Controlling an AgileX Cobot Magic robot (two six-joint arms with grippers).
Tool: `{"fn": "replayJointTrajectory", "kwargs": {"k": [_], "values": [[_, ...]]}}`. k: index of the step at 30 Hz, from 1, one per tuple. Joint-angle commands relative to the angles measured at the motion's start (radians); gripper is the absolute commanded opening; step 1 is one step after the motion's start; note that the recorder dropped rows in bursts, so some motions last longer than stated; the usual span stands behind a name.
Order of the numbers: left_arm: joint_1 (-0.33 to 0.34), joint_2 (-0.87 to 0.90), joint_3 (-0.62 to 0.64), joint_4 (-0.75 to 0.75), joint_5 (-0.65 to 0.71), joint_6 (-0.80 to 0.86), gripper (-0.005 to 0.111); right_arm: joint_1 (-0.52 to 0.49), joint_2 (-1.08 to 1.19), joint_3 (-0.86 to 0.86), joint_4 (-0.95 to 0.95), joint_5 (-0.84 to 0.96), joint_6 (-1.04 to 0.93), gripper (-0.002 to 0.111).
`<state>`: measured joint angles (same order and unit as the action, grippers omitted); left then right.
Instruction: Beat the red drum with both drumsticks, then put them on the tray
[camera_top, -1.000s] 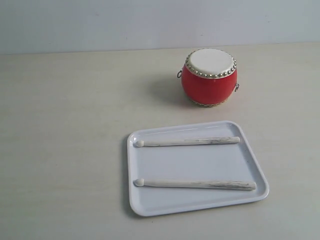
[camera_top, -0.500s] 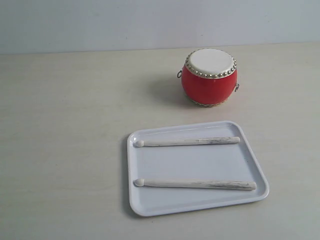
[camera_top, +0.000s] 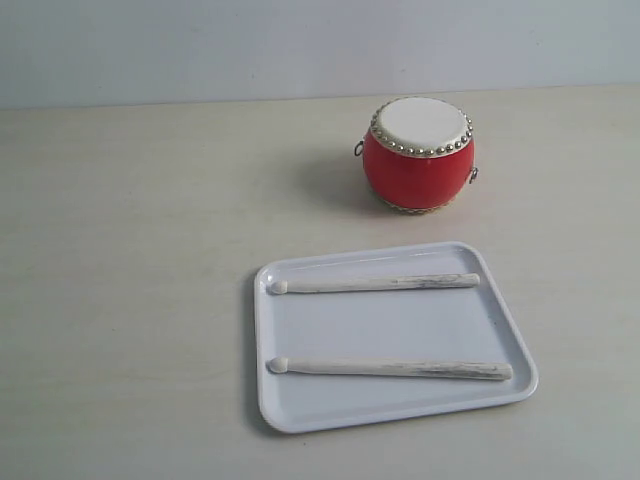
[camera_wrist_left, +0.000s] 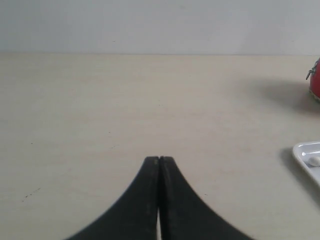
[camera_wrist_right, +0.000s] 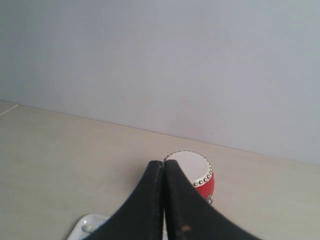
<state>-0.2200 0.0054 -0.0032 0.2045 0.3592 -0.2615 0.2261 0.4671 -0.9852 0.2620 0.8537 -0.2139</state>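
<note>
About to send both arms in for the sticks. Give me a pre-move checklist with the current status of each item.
1. Sticks accessible: the far drumstick and near drumstick lie flat in the tray, apart, bead tips at its left end in the exterior view. Ok.
2. Red drum upright, skin up, beyond the tray and not touching it. Ok.
3. Left tool ready to grasp: jaws shut, nothing held. Not ok, open first.
4. Right tool ready to grasp: jaws shut, nothing held. Not ok, open first.
5. Drum already beaten: cannot tell.
</note>
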Motion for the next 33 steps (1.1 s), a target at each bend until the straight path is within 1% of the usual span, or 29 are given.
{"fn": "replayJointTrajectory", "kwargs": {"k": [1, 5, 8, 11, 16, 19, 21, 25, 29, 33], "values": [[0.0, -0.005, 0.003, 0.002, -0.001, -0.004, 0.0, -0.089, -0.086, 0.135, -0.01, -0.089, -0.038, 0.0], [0.0, -0.005, 0.003, 0.002, -0.001, -0.004, 0.0, -0.21, -0.228, 0.343, -0.015, -0.314, -0.073, 0.0], [0.0, -0.005, 0.003, 0.002, -0.001, -0.004, 0.0, -0.256, -0.312, 0.48, -0.034, -0.416, -0.073, 0.0], [0.0, -0.005, 0.003, 0.002, -0.001, -0.004, 0.0, -0.258, -0.358, 0.567, -0.058, -0.425, -0.073, 0.0], [0.0, -0.005, 0.003, 0.002, -0.001, -0.004, 0.0, -0.258, -0.36, 0.681, -0.066, -0.429, -0.071, 0.0], [0.0, -0.005, 0.003, 0.002, -0.001, -0.004, 0.0, -0.258, -0.363, 0.757, -0.06, -0.48, -0.048, 0.0], [0.0, -0.005, 0.003, 0.002, -0.001, -0.004, 0.0, -0.258, -0.387, 0.806, -0.089, -0.514, 0.004, 0.0], [0.0, -0.005, 0.003, 0.002, -0.001, -0.004, 0.0, -0.263, -0.467, 0.887, -0.19, -0.519, 0.071, 0.0], [0.0, -0.005, 0.003, 0.002, -0.001, -0.004, 0.0, -0.261, -0.467, 0.946, -0.262, -0.514, 0.104, 0.0], [0.0, -0.005, 0.003, 0.002, 0.002, -0.004, 0.0, -0.261, -0.467, 0.983, -0.262, -0.548, 0.111, 0.0]]}}
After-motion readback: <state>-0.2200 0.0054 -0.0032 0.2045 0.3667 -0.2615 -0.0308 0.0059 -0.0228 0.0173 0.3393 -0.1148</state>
